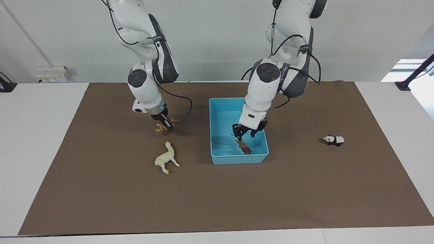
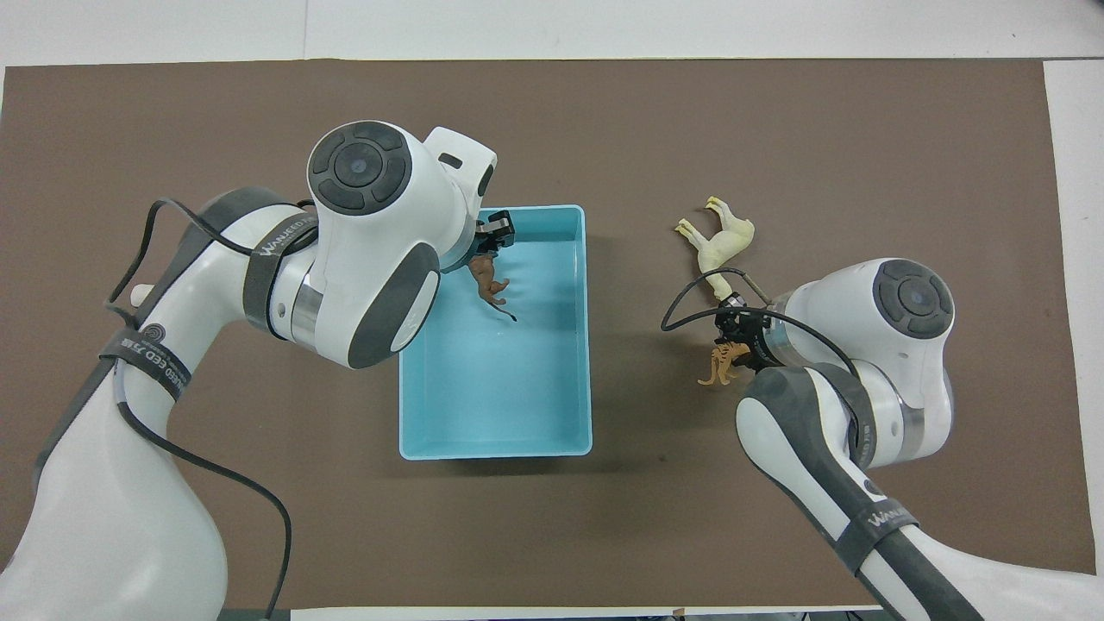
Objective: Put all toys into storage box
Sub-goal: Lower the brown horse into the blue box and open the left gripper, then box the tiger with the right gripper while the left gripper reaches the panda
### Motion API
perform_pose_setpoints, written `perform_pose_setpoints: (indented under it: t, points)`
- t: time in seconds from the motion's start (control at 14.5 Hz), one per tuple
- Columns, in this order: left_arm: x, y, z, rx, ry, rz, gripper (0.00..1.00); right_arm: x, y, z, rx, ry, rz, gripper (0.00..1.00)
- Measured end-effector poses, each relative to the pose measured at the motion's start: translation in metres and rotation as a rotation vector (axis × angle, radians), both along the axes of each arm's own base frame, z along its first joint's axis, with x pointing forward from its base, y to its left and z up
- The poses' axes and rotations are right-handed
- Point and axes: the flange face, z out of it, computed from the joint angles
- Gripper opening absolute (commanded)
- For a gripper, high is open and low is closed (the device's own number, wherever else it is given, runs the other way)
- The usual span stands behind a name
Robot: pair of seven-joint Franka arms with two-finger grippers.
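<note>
Left tool (image 1: 244,133) apart over box (image 1: 215,101) w/ lion (image 1: 243,146) inside by outer wall; right tool (image 1: 166,124) clamped on tiger (image 1: 163,126) off counter (image 1: 101,196); llama (image 1: 166,158), panda (image 1: 334,139) apart.

Facing view: high, across the table (image 1: 40,142) from the robots, looking down and toward them; wall and both arm bases at top; whole brown mat (image 1: 217,196) in frame, at middling range.

Overhead view: high above the robots' end, aimed steeply down and forward; arms entering from the bottom; closer, mat (image 2: 776,121) cropped at edges.

Shared: mat, storage box (image 1: 214,115) (image 2: 586,345), llama (image 1: 166,158) (image 2: 723,243). Half a turn apart.
</note>
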Motion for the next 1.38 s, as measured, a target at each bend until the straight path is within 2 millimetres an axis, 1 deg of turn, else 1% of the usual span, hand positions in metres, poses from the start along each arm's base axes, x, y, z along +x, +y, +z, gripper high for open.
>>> perform_pose_setpoints:
  t: [0.07,0.21,0.28,0.34,0.41,0.48,0.55,0.69,0.76,0.83,0.89,0.96,1.03,1.1,1.17,1.24,1.31,1.38]
  points:
    - [-0.003,0.0,0.002,0.001,0.0,-0.002,1.0,0.007,0.002,0.013,0.005,-0.001,0.011,0.0]
    - [-0.005,0.007,0.015,0.004,-0.004,0.005,1.0,0.02,0.005,0.041,0.017,-0.015,0.032,0.0]
    - [-0.003,0.017,0.026,0.005,-0.01,0.016,1.0,0.026,0.008,0.055,0.022,-0.024,0.039,0.0]
    - [0.002,0.033,0.037,0.005,-0.019,0.031,1.0,0.032,0.012,0.071,0.028,-0.034,0.047,0.0]
    - [0.009,0.055,0.047,0.006,-0.026,0.044,1.0,0.038,0.017,0.088,0.035,-0.043,0.055,0.0]
    - [0.02,0.083,0.053,0.009,-0.032,0.051,1.0,0.043,0.024,0.106,0.046,-0.055,0.06,0.0]
    - [0.031,0.116,0.054,0.014,-0.036,0.055,1.0,0.046,0.035,0.125,0.064,-0.074,0.059,0.0]
    - [0.051,0.183,0.051,0.022,-0.034,0.089,1.0,0.047,0.069,0.161,0.112,-0.114,0.04,0.0]
    - [0.057,0.212,0.049,0.025,-0.031,0.121,1.0,0.044,0.092,0.175,0.152,-0.131,0.032,0.0]
    - [0.06,0.235,0.046,0.027,-0.025,0.156,1.0,0.04,0.118,0.184,0.195,-0.153,0.032,0.0]
    - [0.061,0.252,0.043,0.028,-0.018,0.203,1.0,0.036,0.142,0.186,0.231,-0.175,0.032,0.01]
    - [0.063,0.268,0.04,0.027,-0.014,0.277,1.0,0.03,0.166,0.182,0.251,-0.188,0.032,0.06]
    - [0.064,0.284,0.037,0.023,-0.016,0.363,1.0,0.026,0.186,0.174,0.261,-0.194,0.027,0.13]
    - [0.065,0.299,0.031,0.02,-0.017,0.443,1.0,0.023,0.202,0.164,0.266,-0.196,0.025,0.37]
    - [0.063,0.31,0.022,0.018,-0.014,0.507,1.0,0.022,0.213,0.153,0.265,-0.191,0.029,0.7]
    - [0.061,0.32,0.011,0.02,-0.005,0.561,1.0,0.023,0.218,0.141,0.26,-0.182,0.033,0.93]
    - [0.059,0.332,0.003,0.026,0.003,0.603,1.0,0.024,0.22,0.133,0.254,-0.172,0.032,1.0]
    - [0.057,0.347,-0.002,0.032,0.008,0.639,1.0,0.026,0.219,0.128,0.25,-0.166,0.029,1.0]
